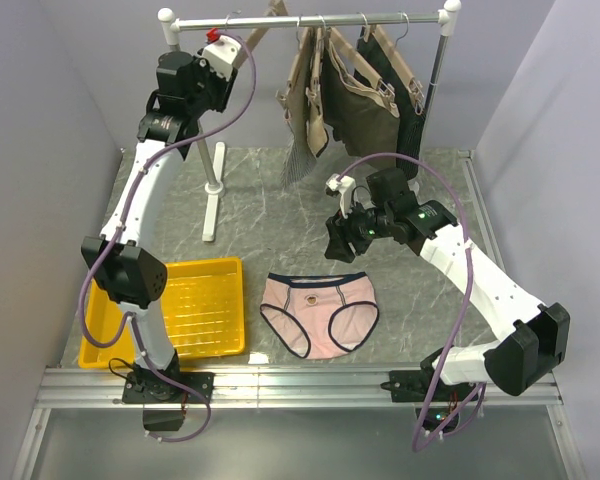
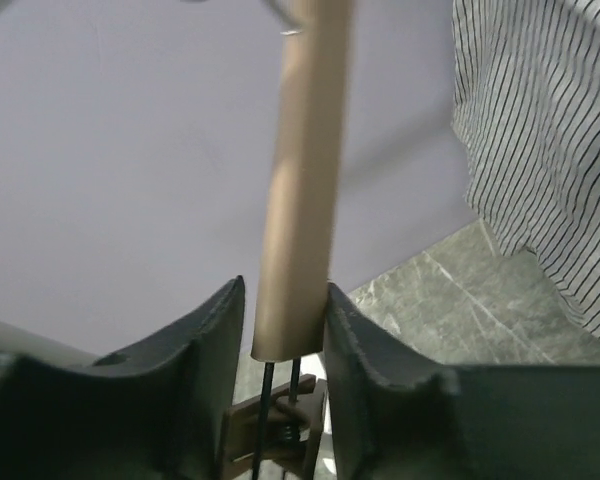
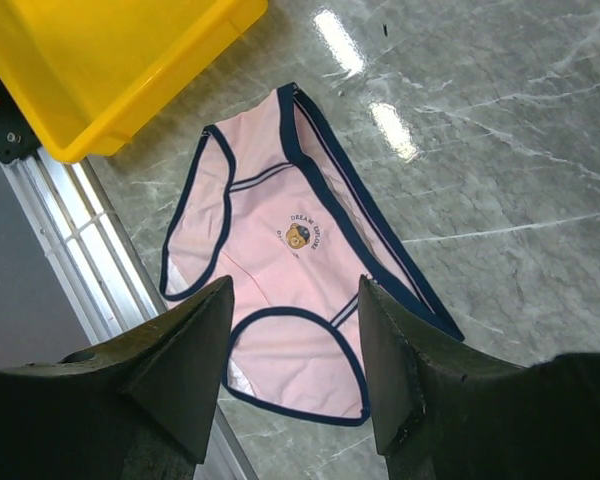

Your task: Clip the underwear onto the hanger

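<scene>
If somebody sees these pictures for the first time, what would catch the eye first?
The pink underwear lies spread flat on the grey table, to the right of a yellow tray in the top view, and the right fingers are open above it. High at the back, the left fingers grip a tan hanger near the clothes rail, where dark garments hang.

Inspector: Where is the underwear (image 1: 318, 315) lying?
Recorder: Flat on the table (image 1: 270, 210); the tray (image 1: 205, 310) is sitting just beside at its 9 o'clock.
Inspector: Behind it?
Recorder: The rack (image 1: 310, 20) is standing at 12 o'clock. The left gripper (image 2: 283, 292) is clasping the hanger (image 2: 300, 200) at 11. The right gripper (image 1: 338, 240) is hovering at 1.
</scene>
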Tool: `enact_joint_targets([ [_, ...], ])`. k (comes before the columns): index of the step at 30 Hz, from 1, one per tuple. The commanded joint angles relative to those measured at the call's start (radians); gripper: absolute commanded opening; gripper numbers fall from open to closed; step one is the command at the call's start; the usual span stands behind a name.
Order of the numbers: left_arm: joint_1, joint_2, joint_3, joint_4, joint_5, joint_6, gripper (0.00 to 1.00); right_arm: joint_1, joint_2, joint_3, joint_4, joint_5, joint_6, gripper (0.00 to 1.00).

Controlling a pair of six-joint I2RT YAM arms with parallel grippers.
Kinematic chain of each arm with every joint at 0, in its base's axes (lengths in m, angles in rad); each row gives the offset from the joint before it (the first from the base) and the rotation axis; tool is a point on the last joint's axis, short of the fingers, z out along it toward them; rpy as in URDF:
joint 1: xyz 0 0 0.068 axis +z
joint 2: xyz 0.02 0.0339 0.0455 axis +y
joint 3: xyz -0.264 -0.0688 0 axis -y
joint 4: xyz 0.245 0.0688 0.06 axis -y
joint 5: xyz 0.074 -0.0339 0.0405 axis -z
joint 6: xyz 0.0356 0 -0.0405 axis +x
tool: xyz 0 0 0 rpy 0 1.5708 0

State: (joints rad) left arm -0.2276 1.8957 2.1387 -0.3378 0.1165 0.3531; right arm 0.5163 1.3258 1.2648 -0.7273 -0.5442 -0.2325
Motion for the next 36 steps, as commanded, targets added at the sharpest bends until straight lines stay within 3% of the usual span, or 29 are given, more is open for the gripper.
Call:
enact_joint_targets([
  [1,0.004,-0.021,0.055,0.055,0.012,-0.008,0.38,-0.01,-0.023,0.001,0.026,-0.017,0.004,0.6],
  [2,0.004,-0.027,0.052,0.062,0.017,-0.011,0.29,-0.01,-0.023,0.002,0.026,-0.017,0.004,0.6],
  [5,0.004,-0.055,0.03,0.083,0.032,-0.025,0.18,-0.012,-0.025,0.002,0.026,-0.016,0.005,0.6],
  [8,0.004,-0.082,0.018,0.088,0.049,-0.036,0.0,-0.012,-0.027,-0.001,0.026,-0.014,0.004,0.6],
  [17,0.004,-0.205,-0.065,0.117,0.133,-0.063,0.0,-0.015,-0.028,-0.004,0.023,-0.016,-0.001,0.6],
  [36,0.007,-0.385,-0.453,-0.17,0.242,-0.026,0.0,-0.019,-0.019,0.031,-0.001,0.01,-0.042,0.56],
])
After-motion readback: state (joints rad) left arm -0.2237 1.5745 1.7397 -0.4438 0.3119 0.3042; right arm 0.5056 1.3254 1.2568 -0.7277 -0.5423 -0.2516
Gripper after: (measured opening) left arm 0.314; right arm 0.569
